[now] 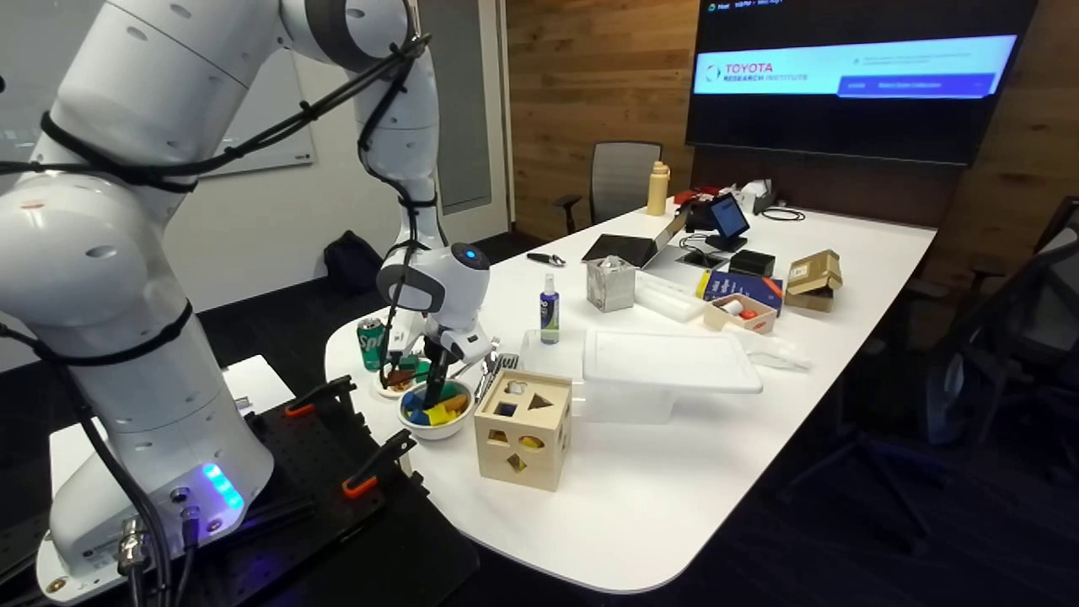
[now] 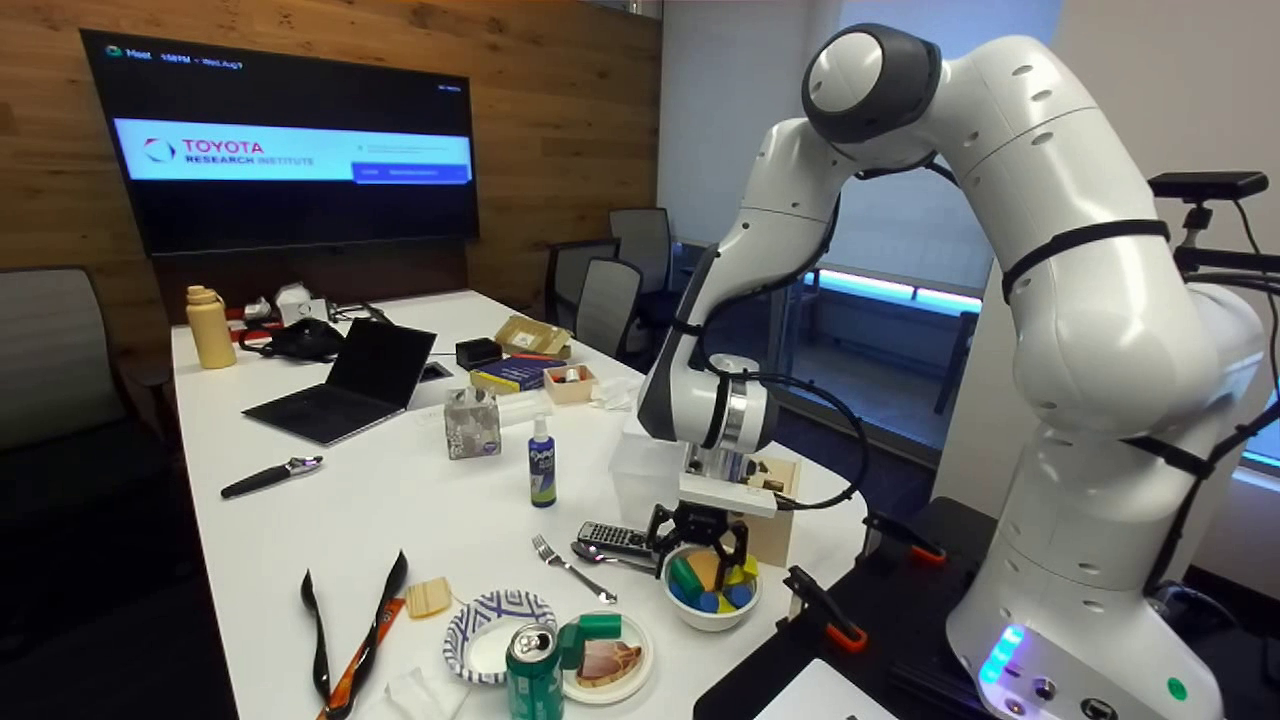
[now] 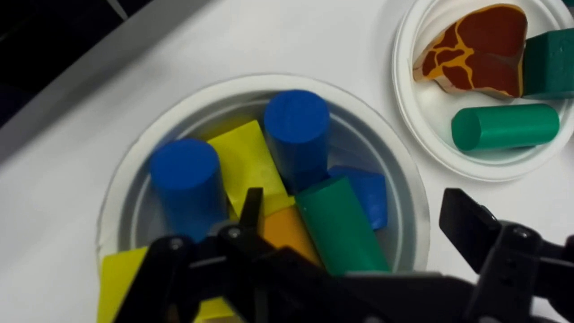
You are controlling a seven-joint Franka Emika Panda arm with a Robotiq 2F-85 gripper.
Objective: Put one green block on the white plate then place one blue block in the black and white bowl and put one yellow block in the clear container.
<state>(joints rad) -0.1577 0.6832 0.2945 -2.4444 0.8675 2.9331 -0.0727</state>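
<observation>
My gripper [image 3: 358, 220] is open and empty over a white bowl [image 2: 712, 618] of coloured blocks. In the wrist view one finger is above the bowl's blocks and the other is past its rim. Between them lies a green block [image 3: 343, 229]. Blue blocks [image 3: 297, 119] and yellow blocks [image 3: 246, 161] share the bowl. The white plate [image 3: 432, 119] holds a meat-slice piece, a green cylinder [image 3: 504, 127] and a dark green block [image 3: 549, 65]. The patterned dark-and-white bowl [image 2: 466, 630] is beside the plate. The clear container [image 1: 624, 406] is a see-through box under a white lid.
A wooden shape-sorter cube [image 1: 521, 434] stands close to the white bowl. A green can [image 2: 535, 675] stands at the plate's edge. A fork [image 2: 575, 568], spoon [image 2: 610, 556], remote [image 2: 615, 538], tongs [image 2: 365, 640] and spray bottle [image 2: 542, 465] are also on the table.
</observation>
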